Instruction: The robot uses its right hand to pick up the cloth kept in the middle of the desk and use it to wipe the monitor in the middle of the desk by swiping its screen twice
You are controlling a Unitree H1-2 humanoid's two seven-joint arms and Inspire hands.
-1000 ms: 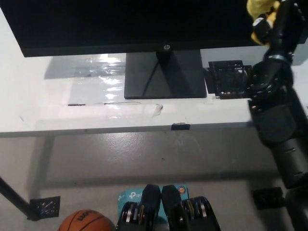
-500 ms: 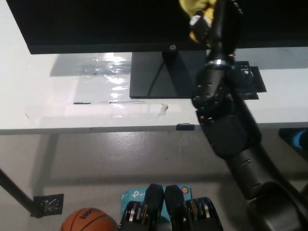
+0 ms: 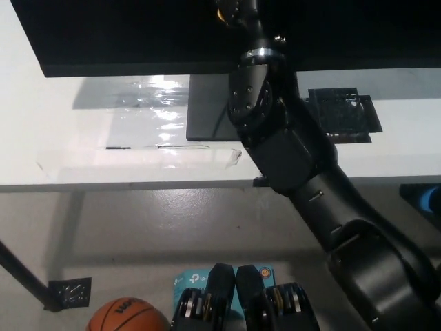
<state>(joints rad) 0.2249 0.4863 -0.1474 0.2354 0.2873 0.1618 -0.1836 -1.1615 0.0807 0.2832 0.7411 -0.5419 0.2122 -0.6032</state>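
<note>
Your right hand (image 3: 234, 10) is up at the top edge against the monitor (image 3: 138, 34); only a sliver of yellow cloth (image 3: 219, 14) shows there, so I cannot tell how the fingers sit on it. Keep the cloth flat against the screen and sweep level across the desk (image 3: 69, 138). Left hand is in view at the bottom.

The top edge cuts off the right hand (image 3: 238, 8), cloth (image 3: 219, 14) and monitor (image 3: 138, 34)
</note>
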